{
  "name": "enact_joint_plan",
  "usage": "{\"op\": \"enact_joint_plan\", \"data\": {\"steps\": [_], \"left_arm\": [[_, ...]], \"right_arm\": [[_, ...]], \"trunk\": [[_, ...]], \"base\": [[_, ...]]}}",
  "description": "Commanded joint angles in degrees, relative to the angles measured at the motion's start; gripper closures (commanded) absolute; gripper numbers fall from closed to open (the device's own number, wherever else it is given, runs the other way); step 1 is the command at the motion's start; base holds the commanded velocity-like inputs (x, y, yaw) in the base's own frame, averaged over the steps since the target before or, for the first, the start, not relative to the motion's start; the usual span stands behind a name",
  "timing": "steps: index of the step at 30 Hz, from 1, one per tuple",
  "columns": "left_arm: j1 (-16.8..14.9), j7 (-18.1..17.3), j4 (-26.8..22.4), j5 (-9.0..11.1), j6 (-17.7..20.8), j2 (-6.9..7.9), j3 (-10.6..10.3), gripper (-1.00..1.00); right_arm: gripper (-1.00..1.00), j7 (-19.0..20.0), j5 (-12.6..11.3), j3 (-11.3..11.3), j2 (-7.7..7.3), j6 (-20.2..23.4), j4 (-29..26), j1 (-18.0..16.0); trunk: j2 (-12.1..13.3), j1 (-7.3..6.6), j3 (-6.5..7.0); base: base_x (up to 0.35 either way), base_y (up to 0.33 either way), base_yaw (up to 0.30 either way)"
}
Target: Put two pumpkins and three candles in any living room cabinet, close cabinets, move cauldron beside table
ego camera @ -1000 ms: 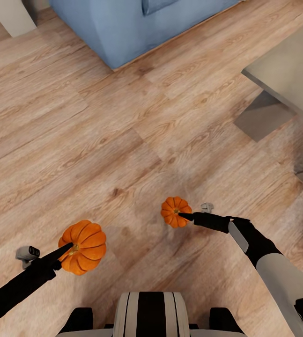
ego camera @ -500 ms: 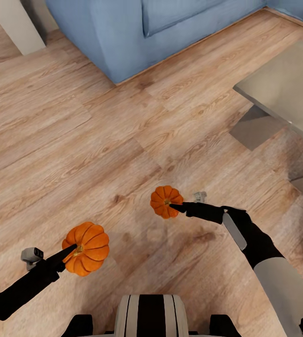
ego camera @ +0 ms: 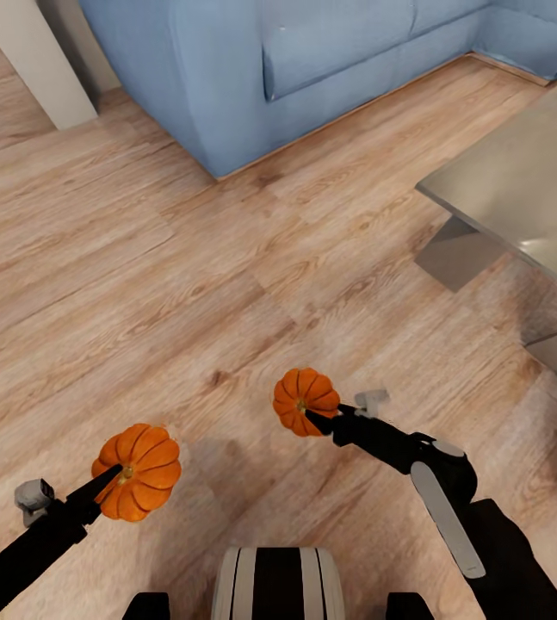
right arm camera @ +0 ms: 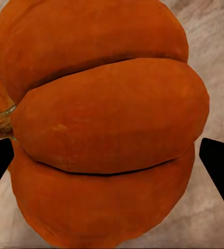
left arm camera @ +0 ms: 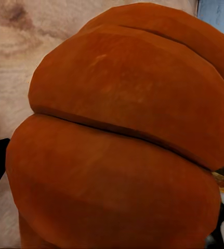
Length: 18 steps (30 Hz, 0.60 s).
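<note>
I've got wood plank floor (ego camera: 183, 284) under both arms, a blue sofa (ego camera: 312, 69) well ahead, and a grey table (ego camera: 519, 198), possibly glass-topped, off beyond the right tool.

Two pumpkins, both aloft over wood floor, well apart. Left pumpkin (ego camera: 137, 473): bright orange, ribbed, round, clamped at left gripper (ego camera: 116, 474) tip, stem end turned toward gripper; up close (left arm camera: 122, 135), broad smooth lobes with deep grooves. Right pumpkin (ego camera: 306, 401): same orange, ribbed, gripped by right gripper (ego camera: 315, 419), stem end facing gripper; up close (right arm camera: 101, 124), brown stem jutting sideways, black fingertips (right arm camera: 221, 166) pressing either flank.
</note>
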Motion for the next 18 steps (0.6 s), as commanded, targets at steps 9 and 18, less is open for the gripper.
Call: {"op": "enact_joint_plan", "data": {"steps": [9,18], "left_arm": [[2.84,0.48,1.21,0.44,-0.93,-0.63,0.16,1.0],[3.13,1.17,1.58,0.26,-1.7,-0.61,-0.34,1.0]], "right_arm": [[1.0,-0.65,-0.33,-0.11,-0.49,-0.96,-1.12,3.43],[1.0,-0.19,-0.41,0.35,-0.31,-0.92,-1.21,3.25]], "trunk": [[0.11,-0.24,1.98],[0.23,-0.47,4.31]], "base": [[0.0,0.0,0.0],[0.0,0.0,0.0]]}}
